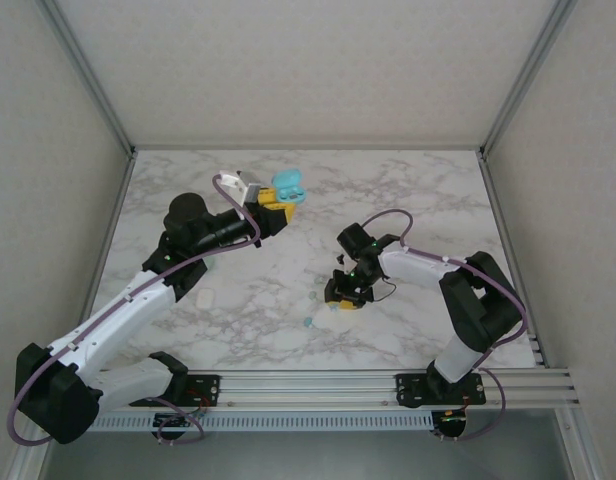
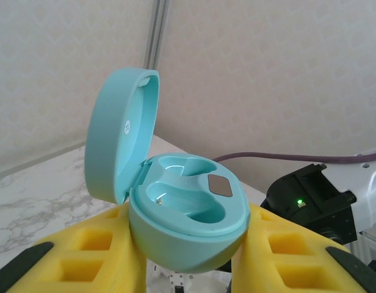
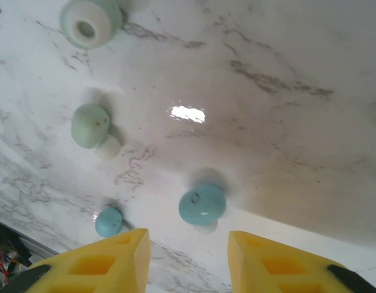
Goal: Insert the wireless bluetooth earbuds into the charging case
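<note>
The table is white marble with grey lines, and pale walls with metal posts stand around it. At the far side of the table the left gripper is clamped on the teal charging case and holds it up off the table. In the left wrist view, the yellow fingers press on both sides of the round bottom of the charging case. Its lid is swung open and stands up on the left. The two hollows inside have nothing in them, and a small dark patch sits between them. A purple cable runs behind the case, and a green light glows on a black arm part to the right. The wireless bluetooth earbuds lie loose on the table near the front, well apart from the case. The right gripper hangs low over them. In the right wrist view its two yellow fingers stand apart with nothing between them. A teal bud lies on the marble just past the fingertips. A smaller teal bud lies close by the finger on the left side of the picture. Farther off are a mint bud with a white tip and a pale round piece with a hole in its middle.
</note>
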Tool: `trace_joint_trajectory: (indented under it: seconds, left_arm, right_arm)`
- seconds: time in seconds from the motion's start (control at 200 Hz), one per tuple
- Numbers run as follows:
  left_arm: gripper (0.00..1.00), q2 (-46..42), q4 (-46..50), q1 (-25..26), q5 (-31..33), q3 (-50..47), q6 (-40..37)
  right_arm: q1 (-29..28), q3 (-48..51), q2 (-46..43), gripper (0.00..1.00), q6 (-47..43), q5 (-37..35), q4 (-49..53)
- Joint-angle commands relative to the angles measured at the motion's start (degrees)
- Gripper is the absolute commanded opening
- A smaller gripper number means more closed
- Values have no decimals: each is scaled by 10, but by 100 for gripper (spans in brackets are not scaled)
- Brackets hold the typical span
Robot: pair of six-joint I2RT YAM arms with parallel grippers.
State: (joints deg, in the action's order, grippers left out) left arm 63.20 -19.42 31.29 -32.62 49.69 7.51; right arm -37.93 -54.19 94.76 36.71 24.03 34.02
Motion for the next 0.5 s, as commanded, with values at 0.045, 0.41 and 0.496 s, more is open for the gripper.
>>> trace_joint_trajectory:
  seconds: [0.045, 0.41, 0.496]
  left_arm:
    - [26, -8, 3, -4, 0, 9, -10]
    - [26, -14, 1, -4, 20, 3, -14]
    - [26, -18, 3, -4, 19, 1, -15]
  right_arm:
    - [-7, -31, 1, 39, 5, -33, 27]
    - [-46, -90, 38, 41, 57, -157, 108]
    - [-63, -104, 51, 39, 57, -172, 118]
